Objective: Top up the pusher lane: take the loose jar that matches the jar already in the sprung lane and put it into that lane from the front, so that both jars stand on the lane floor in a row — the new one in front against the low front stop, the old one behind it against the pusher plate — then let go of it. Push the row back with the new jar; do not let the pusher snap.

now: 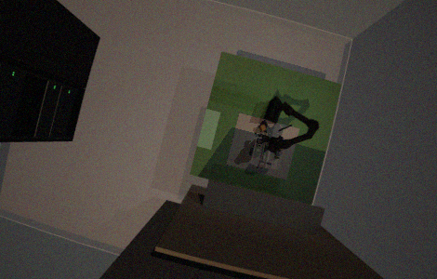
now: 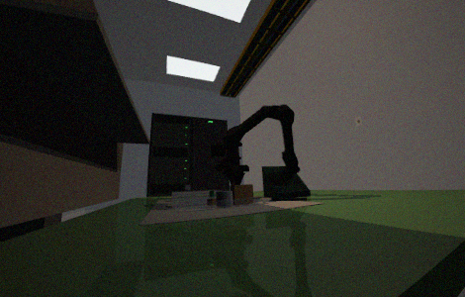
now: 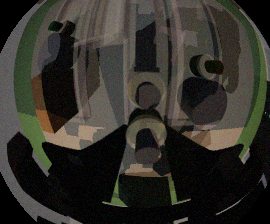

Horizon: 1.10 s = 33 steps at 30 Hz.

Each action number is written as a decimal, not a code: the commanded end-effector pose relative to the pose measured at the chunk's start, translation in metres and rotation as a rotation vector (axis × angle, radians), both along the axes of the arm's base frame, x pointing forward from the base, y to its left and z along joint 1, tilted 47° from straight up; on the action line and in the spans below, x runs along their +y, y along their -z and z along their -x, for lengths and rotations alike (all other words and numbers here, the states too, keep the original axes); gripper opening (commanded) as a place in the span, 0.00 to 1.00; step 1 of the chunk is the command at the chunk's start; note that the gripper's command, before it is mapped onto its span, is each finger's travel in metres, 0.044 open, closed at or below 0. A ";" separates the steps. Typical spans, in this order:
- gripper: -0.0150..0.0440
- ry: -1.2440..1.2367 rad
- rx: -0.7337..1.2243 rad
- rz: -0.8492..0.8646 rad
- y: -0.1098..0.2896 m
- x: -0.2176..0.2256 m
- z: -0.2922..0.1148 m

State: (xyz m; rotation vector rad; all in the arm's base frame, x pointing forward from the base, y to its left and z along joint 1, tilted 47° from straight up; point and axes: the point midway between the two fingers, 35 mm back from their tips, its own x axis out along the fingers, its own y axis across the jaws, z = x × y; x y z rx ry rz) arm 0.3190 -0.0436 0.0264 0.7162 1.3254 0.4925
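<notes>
My gripper (image 3: 145, 129) (image 2: 236, 182) is shut on a jar (image 3: 147, 151) with a pale ring and a dark grey round end, low in the middle of the wrist view. Directly ahead of it a similar jar (image 3: 148, 94) shows in the middle lane, with a dark strip (image 3: 146, 47) beyond it. The two jars appear very close; whether they touch, and how high the held one is over the lane floor, I cannot tell. The lane unit (image 2: 194, 199) is a pale low block in the exterior view. The pusher plate is not clearly visible.
An orange-brown block (image 2: 243, 194) (image 3: 45, 111) stands beside the lanes. A dark round thing (image 3: 203, 101) and a small jar (image 3: 206, 66) are at the right in the wrist view; a small green and brown item (image 3: 61, 27) is at upper left. A grey cylinder (image 2: 224, 199) stands near the block.
</notes>
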 end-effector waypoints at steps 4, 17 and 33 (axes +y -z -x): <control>0.25 0.006 -0.030 0.004 -0.006 -0.004 -0.010; 0.25 0.006 -0.030 0.004 -0.008 -0.006 -0.014; 0.25 0.006 -0.031 0.004 -0.008 -0.006 -0.017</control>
